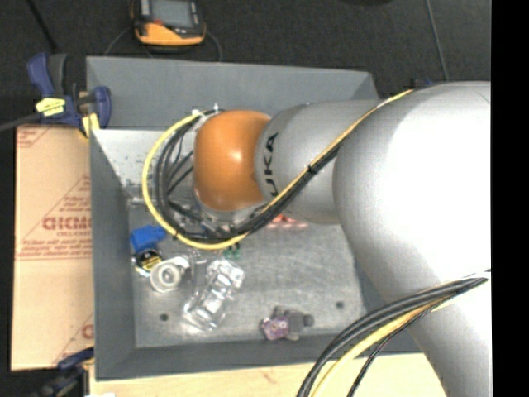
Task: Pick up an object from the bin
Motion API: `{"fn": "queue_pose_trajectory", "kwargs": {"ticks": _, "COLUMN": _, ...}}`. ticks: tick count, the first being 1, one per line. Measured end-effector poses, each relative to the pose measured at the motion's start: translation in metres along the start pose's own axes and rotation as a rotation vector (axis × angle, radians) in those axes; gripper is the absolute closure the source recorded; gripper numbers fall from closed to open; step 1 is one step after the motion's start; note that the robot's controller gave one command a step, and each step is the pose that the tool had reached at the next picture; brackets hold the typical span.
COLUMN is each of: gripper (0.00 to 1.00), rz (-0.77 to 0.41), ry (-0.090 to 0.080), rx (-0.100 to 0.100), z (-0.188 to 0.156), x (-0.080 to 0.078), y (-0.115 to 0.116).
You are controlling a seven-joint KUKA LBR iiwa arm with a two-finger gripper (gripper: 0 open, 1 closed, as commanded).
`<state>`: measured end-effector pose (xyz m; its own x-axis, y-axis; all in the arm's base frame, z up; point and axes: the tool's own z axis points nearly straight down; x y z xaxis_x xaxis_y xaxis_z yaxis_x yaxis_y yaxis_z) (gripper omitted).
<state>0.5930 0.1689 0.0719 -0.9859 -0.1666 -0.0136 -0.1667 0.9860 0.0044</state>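
Because tucked under orange cover (227, 160), cannot tell claw (201, 236) open or closed; might knock clear plastic piece (213, 296) just beside, or blue block (147, 240) leftward, gripping nothing.

The bin (111, 246) holds 1 blue block-like piece (149, 239), 1 small yellow-and-black piece (149, 260), 1 white round spool (168, 276), 1 clear plastic packet (212, 298) and 1 small purple-and-grey piece (284, 326). At the edge of the arm (388, 180) there are also 1 small green bit (234, 252) and 1 reddish patch (285, 219), both too hidden to name. That makes 7 loose things counted, 1 of each kind.
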Motion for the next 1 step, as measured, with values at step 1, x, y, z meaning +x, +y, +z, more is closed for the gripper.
{"fn": "queue_pose_trajectory", "kwargs": {"ticks": 1, "gripper": 0.00, "rz": 0.221, "ry": 0.007, "rx": 0.005, "z": 0.0004, "x": -0.0478, "y": 0.0082}}
